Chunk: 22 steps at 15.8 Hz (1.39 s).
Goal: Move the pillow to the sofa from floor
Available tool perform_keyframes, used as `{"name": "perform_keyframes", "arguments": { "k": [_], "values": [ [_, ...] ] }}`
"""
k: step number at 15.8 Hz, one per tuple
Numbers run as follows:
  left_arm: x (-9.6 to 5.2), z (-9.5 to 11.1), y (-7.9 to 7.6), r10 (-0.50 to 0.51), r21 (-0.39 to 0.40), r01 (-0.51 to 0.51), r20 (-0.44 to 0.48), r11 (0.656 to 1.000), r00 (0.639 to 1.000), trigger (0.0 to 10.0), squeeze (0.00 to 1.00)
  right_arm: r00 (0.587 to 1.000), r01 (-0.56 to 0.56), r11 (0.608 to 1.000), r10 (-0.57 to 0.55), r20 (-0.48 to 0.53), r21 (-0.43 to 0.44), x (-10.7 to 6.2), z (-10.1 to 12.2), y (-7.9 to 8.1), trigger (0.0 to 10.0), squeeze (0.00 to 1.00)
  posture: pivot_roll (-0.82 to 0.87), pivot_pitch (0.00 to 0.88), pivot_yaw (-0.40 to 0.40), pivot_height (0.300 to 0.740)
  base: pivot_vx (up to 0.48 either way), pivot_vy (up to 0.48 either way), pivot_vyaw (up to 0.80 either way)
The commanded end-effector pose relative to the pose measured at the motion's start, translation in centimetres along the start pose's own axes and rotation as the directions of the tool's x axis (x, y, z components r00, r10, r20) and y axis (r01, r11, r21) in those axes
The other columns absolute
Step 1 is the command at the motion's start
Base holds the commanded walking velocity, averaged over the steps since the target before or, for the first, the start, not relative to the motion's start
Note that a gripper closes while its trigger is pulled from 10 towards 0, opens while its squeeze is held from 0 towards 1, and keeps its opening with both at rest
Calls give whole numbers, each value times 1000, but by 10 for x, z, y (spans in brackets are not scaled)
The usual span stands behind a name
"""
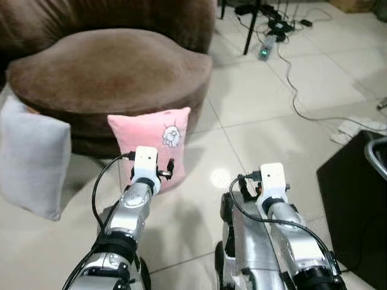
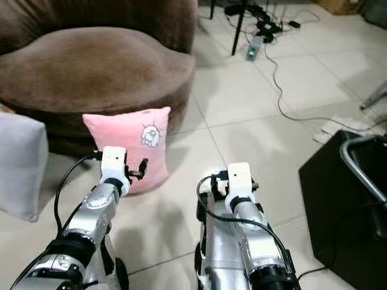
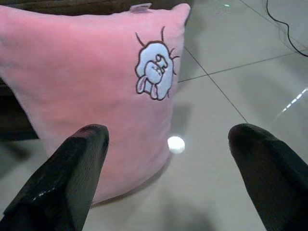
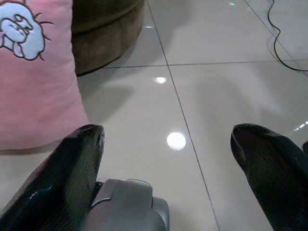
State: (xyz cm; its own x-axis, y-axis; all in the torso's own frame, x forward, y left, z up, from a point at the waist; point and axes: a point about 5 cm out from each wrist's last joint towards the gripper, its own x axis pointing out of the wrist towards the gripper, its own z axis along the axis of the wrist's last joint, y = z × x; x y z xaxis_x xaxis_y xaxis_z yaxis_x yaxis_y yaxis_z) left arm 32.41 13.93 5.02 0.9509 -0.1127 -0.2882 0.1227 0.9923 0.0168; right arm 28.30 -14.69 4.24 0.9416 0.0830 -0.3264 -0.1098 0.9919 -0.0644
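Standing against the sofa [image 1: 109,72], the pillow [image 3: 91,91] lies just beyond the left gripper [image 3: 166,159], jaws spread.

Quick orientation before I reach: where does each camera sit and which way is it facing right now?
Left eye view: head, looking down at the pink plush pillow with a white cartoon patch leaning on the brown round sofa; both silver arms show.
Right eye view: head, same scene; both arms.
Left wrist view: along the left gripper, open, facing the pillow.
Right wrist view: along the right gripper, open, facing pale floor tiles, pillow at the edge.
All four share the pillow.
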Motion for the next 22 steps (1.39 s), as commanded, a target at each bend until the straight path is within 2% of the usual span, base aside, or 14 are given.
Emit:
{"name": "perform_keyframes", "arguments": {
  "k": [1, 5, 6, 8, 10, 13, 18, 21, 22],
  "values": [
    [-1, -2, -2, -2, 2, 2, -7, 1000, 1000, 10000, 0, 1000, 7, 1000, -7, 1, -4, -1, 0, -2, 10000, 0, -145, 156, -59, 446, 0, 0, 0],
    [-1, 0, 1, 0, -10, 0, 5, 1000, 1000, 10000, 0, 999, 37, 999, -37, 17, 5, -3, 1, -9, 10000, 0, -142, 154, -58, 446, 0, 0, 0],
    [-1, 6, 3, -8, -22, 9, 33, 1000, 999, 10000, 0, 998, 52, 998, -53, 27, 20, -4, 1, -13, 10000, 0, -130, 143, -62, 446, 0, 0, 0],
    [-1, 23, 14, 8, -35, -5, 93, 999, 996, 10000, 0, 999, 47, 998, -48, 26, 29, -7, -5, -16, 10000, 0, -91, 140, -74, 446, 0, 0, 0],
    [-9, 27, 27, 47, -31, -44, 119, 999, 992, 10000, 0, 1000, -7, 1000, 7, 10, 10, -3, -8, -10, 10000, 0, -8, 138, -101, 446, 0, 0, 0],
    [-20, 19, 35, 79, -52, -74, 105, 996, 991, 10000, 0, 998, -48, 999, 48, 42, 6, 5, 1, -10, 10000, 0, 40, 121, -111, 446, 0, 0, 0],
    [-17, 16, 26, 21, -18, -20, 89, 1000, 996, 10000, 0, 995, -66, 998, 68, 70, -21, 19, 15, -3, 10000, 0, 26, 99, -96, 446, 0, 0, 0],
    [-24, -3, 29, 28, -38, -26, 54, 999, 998, 10000, 0, 996, -66, 998, 67, 67, -12, 11, 9, -4, 10000, 0, 9, 91, -97, 446, 0, 0, 0],
    [-33, -13, 31, 16, -75, -13, 38, 997, 999, 10000, 0, 995, -94, 995, 95, 40, -18, 2, -2, -4, 10000, 0, -3, 102, -98, 446, 0, 0, 0]
  ]
}}
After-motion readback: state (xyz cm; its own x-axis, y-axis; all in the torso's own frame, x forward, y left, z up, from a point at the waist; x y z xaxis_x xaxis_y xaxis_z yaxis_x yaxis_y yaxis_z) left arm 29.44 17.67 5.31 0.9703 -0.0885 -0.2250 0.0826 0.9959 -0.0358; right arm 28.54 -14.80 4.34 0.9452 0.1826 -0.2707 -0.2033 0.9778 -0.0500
